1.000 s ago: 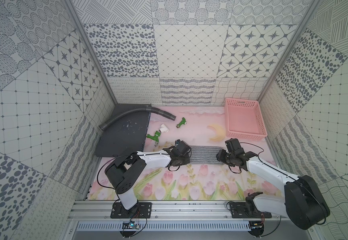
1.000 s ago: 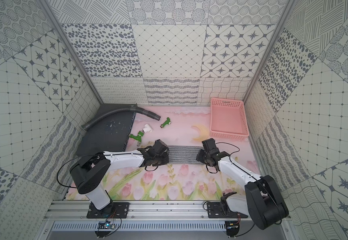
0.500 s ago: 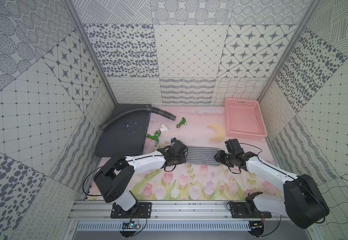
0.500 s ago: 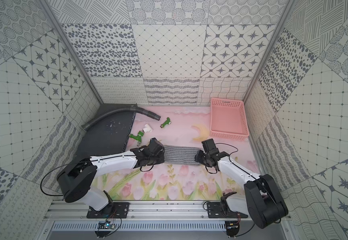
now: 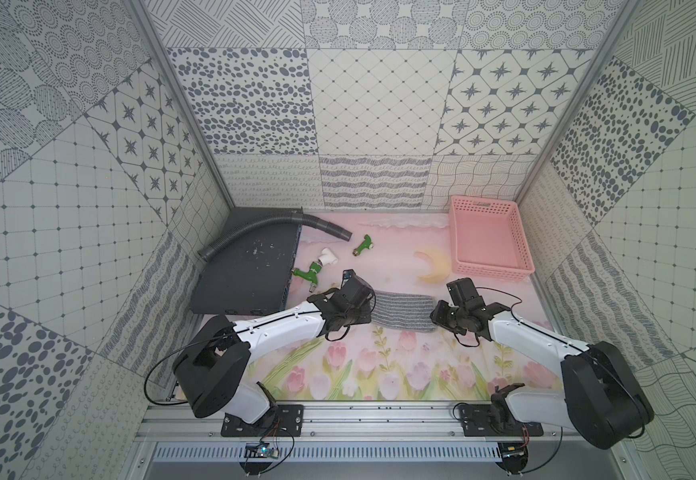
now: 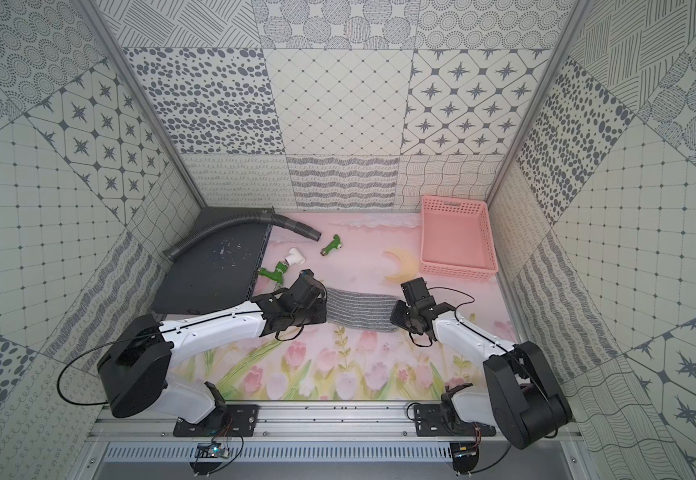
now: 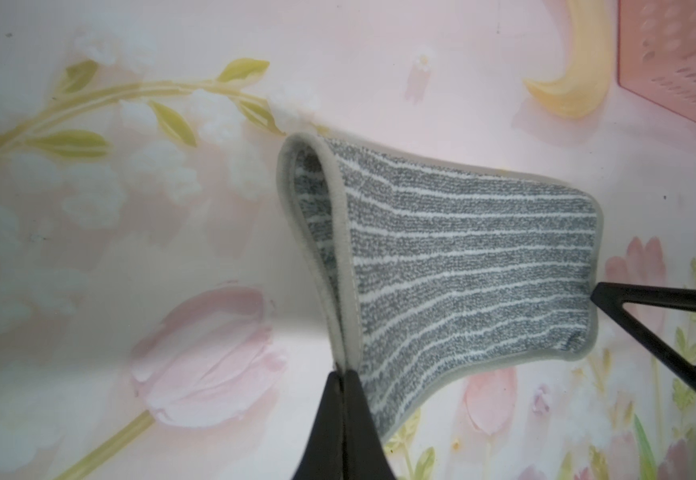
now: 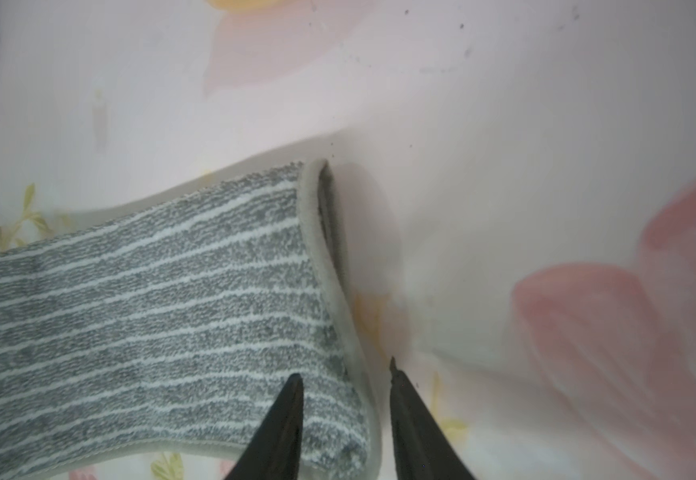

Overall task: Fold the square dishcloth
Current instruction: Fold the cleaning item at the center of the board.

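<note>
Both top views sit high over the near edge, looking down and toward the back wall (image 5: 379, 104), with the whole tabletop (image 5: 379, 365) in shot, and the two pictures are nearly the same. The left wrist camera is in close, peering past the left claw (image 7: 340, 374) along the square dishcloth (image 7: 462, 270). The right wrist camera, just as close, looks past the right claw (image 8: 344, 368) from the opposite end. Both wrist views share that cloth.
</note>
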